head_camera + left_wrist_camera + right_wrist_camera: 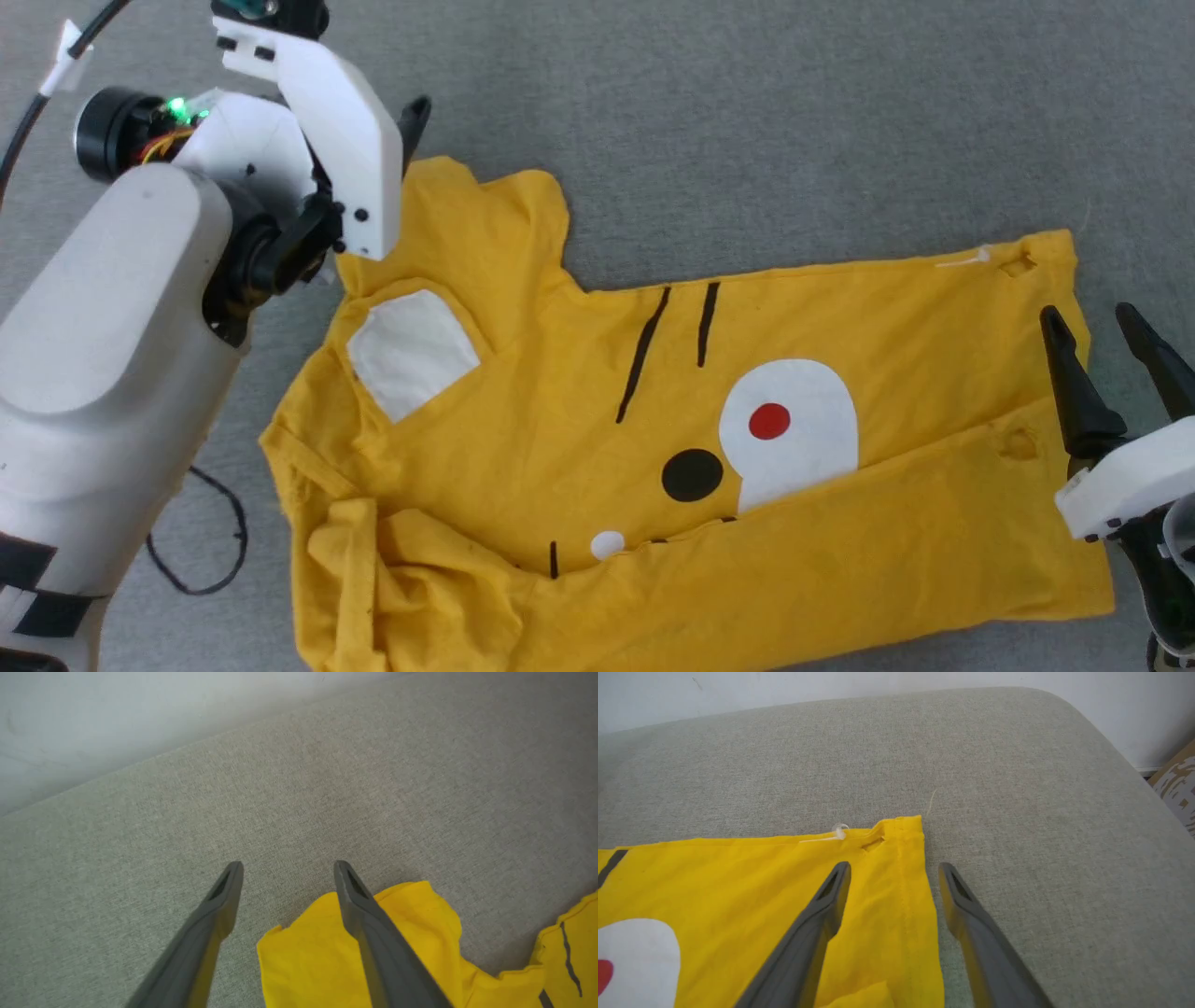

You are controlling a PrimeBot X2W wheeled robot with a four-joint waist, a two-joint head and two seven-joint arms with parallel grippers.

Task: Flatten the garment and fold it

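The garment (579, 392), a bright yellow T-shirt with white patches, black stripes and a red spot, lies spread sideways on the grey cushion, with its near long edge folded up over the print and its lower left part bunched. My left gripper (288, 864) is open above the far sleeve (308, 961), with one finger over the cloth and one over the bare cushion. My right gripper (1086, 313) is open and straddles the hem edge (920, 896) at the shirt's right end, holding nothing.
The grey fabric surface (747, 121) extends past the shirt on the far side. Its rounded corner (1087, 728) meets a white wall, with a patterned box (1176, 784) beyond. A black cable loop (201, 541) lies by my left arm.
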